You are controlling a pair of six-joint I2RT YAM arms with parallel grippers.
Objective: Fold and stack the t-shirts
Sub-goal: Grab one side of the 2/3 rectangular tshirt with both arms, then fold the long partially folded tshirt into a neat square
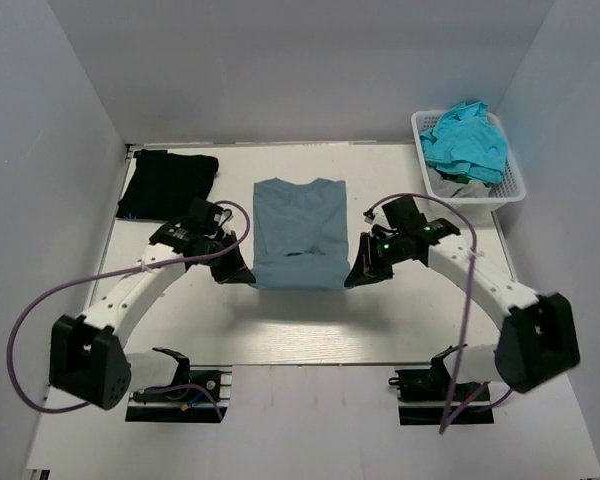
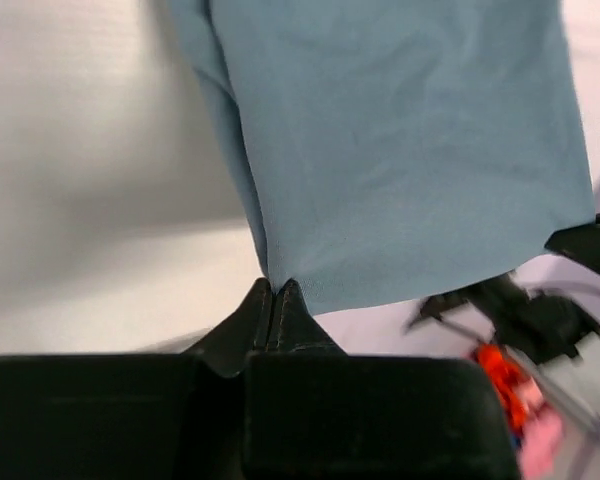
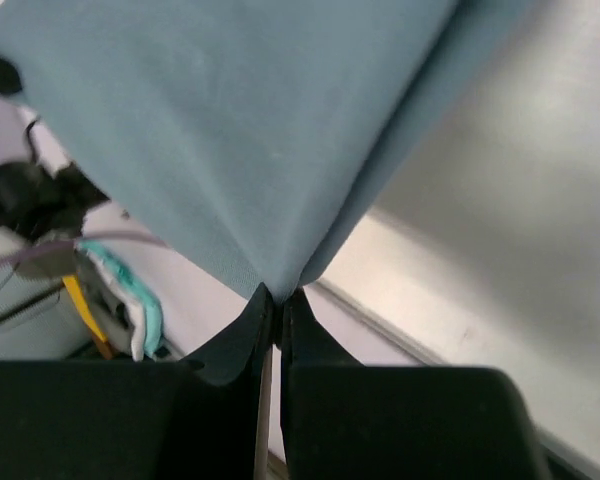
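The slate-blue t-shirt (image 1: 300, 225), soft matte cloth in a tall rectangle, lies mid-table with its collar at the far end. The left gripper (image 2: 277, 290) has its black wedge-shaped fingers pressed together on the near left corner of the hem. The right gripper (image 3: 278, 295) pinches the near right corner the same way, cloth fanning smoothly from each pinch. A black t-shirt (image 1: 167, 183) lies folded square at the far left of the white table (image 1: 310, 325). Crumpled turquoise t-shirts (image 1: 467, 140) fill the white lattice basket (image 1: 515, 185) at far right.
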